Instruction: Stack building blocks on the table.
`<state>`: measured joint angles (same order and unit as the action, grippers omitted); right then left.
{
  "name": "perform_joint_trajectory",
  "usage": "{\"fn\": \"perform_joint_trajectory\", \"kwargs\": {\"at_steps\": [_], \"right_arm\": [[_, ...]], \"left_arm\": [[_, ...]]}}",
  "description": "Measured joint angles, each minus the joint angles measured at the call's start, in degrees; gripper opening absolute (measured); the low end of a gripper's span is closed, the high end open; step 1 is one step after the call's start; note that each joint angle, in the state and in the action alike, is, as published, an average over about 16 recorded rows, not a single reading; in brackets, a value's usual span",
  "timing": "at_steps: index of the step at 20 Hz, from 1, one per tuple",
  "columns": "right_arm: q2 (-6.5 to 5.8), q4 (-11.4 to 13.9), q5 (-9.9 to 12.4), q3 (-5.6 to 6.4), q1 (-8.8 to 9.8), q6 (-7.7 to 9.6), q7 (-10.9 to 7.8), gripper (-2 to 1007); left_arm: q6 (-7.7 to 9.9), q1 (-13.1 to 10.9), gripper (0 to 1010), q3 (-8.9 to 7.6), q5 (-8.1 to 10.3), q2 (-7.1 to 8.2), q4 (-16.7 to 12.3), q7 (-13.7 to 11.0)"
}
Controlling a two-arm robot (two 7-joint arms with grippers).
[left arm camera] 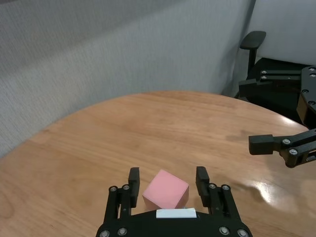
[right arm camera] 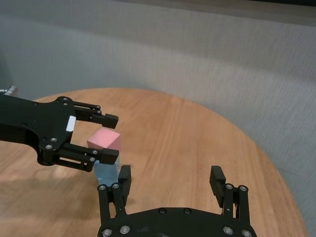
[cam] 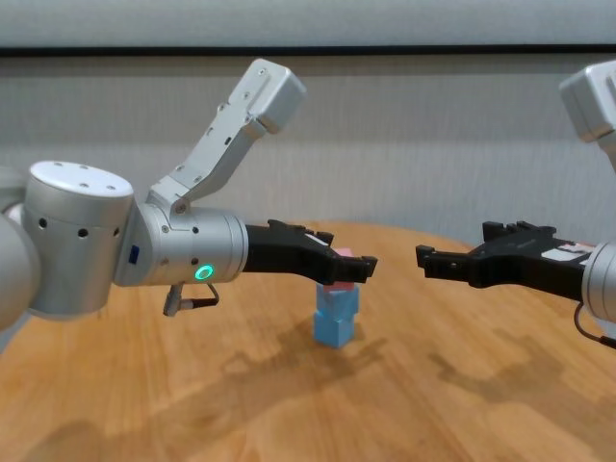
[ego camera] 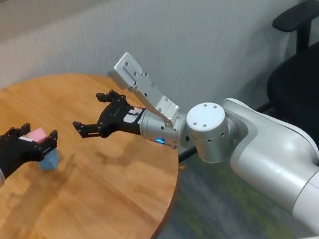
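A pink block (cam: 337, 273) rests on top of two stacked light blue blocks (cam: 334, 318) near the middle of the wooden table (ego camera: 99, 198). My left gripper (left arm camera: 168, 178) straddles the pink block (left arm camera: 165, 193); its fingers (left arm camera: 134, 178) stand a little off the block's sides, so it is open. In the head view the pink block (ego camera: 34, 135) sits between those fingers with a blue block (ego camera: 49, 161) below it. My right gripper (ego camera: 89, 116) hovers open and empty above the table, to the right of the stack, pointing at it. Its own wrist view shows the stack (right arm camera: 105, 168) just beyond its fingertips.
The round table's edge (ego camera: 169, 155) curves close under the right forearm. A black office chair (ego camera: 311, 68) stands off the table at the far right. A grey wall runs behind the table.
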<state>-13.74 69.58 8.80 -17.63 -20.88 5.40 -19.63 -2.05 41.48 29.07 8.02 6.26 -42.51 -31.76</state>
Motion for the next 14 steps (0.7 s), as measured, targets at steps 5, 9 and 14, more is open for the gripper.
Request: {"fn": "perform_joint_trajectory", "kwargs": {"at_steps": [5, 9, 14], "right_arm": [[0.00, 0.00, 0.00, 0.00, 0.00, 0.00, 0.00, 1005], [0.00, 0.00, 0.00, 0.00, 0.00, 0.00, 0.00, 1005], [0.00, 0.00, 0.00, 0.00, 0.00, 0.00, 0.00, 1005]], "left_arm": [[0.63, -0.58, 862, -0.56, 0.71, 0.60, -2.10, -0.11], [1.17, -1.18, 942, -1.09, 1.42, 1.42, -4.18, 0.00], [1.51, -1.92, 994, -1.97, 2.32, 2.82, -6.55, 0.55]]}}
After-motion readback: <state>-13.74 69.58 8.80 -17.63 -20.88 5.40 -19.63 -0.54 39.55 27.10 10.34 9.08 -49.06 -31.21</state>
